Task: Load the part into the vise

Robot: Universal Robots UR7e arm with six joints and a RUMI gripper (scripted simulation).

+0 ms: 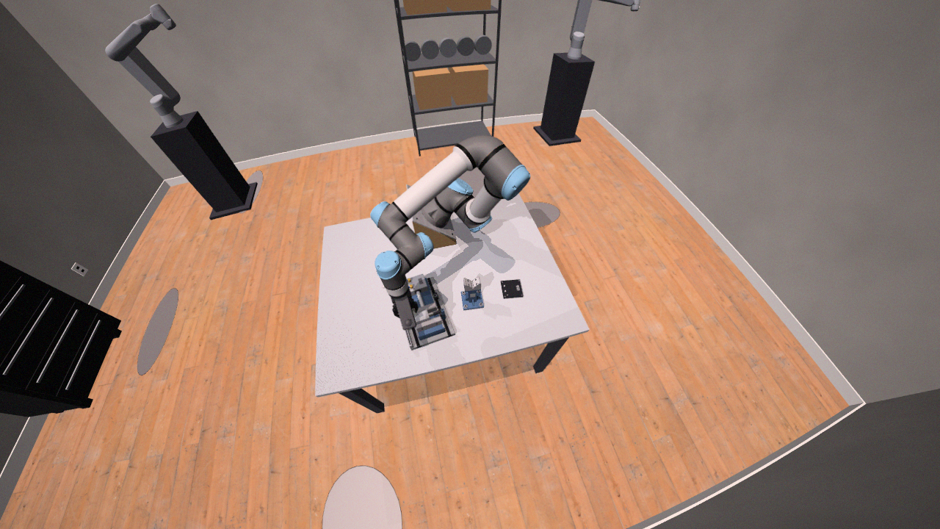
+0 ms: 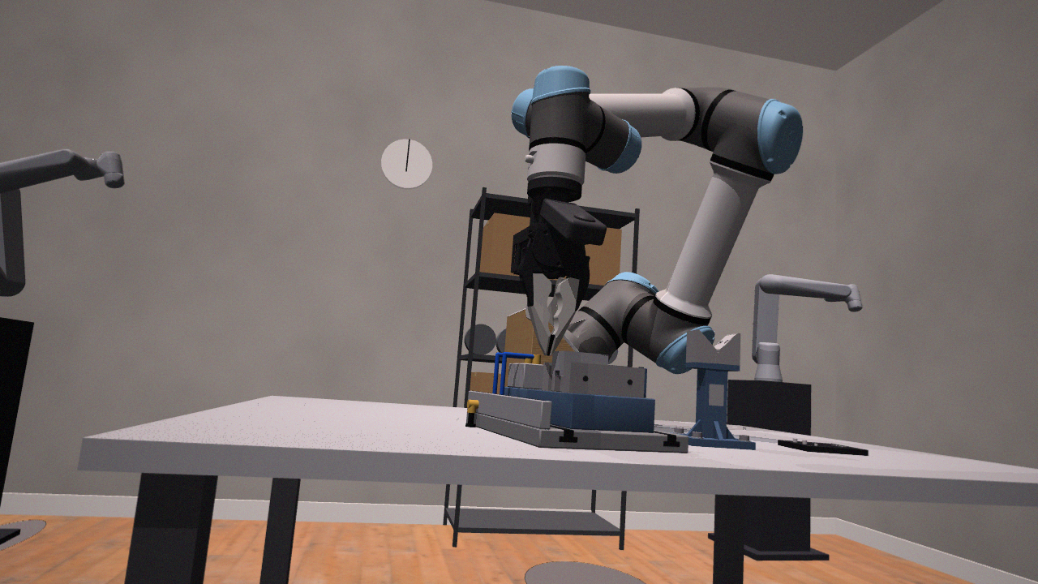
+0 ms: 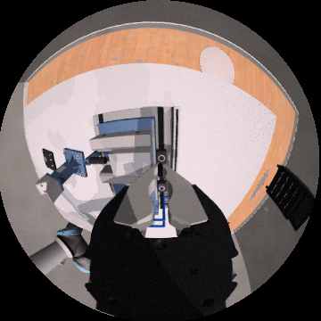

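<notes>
One part, as I judge, already sits in the vise (image 1: 432,330) (image 2: 602,411) (image 3: 126,125). From the top view I see on the infeed plate (image 1: 507,284) (image 2: 820,447) (image 3: 48,159) only its small fittings, no block. The V-block (image 1: 471,283) (image 2: 714,355) (image 3: 50,185) bears nothing. The claw (image 1: 408,322) (image 2: 550,352) (image 3: 160,164) hangs over the vise side which is away from the V-block, and its fingertips are hidden.

In the exterior view, the claw points down and its two tips are closed together; I see nothing held. A grey block, which I take for the part (image 2: 581,358) (image 3: 133,158), rises behind the fixed jaw (image 2: 613,380) (image 3: 118,143). The tips are just beside its left end; contact I cannot tell.

In the wrist view, the part seems to lie along the fixed jaw, its long axis running from the tips toward a short dark rod, probably the work stop (image 3: 98,160). So the claw is at the opposite end, and I judge the coming move is a push along this axis to the stop. If I push too high or crooked, the part could turn from the jaw. The slot I cannot see.
</notes>
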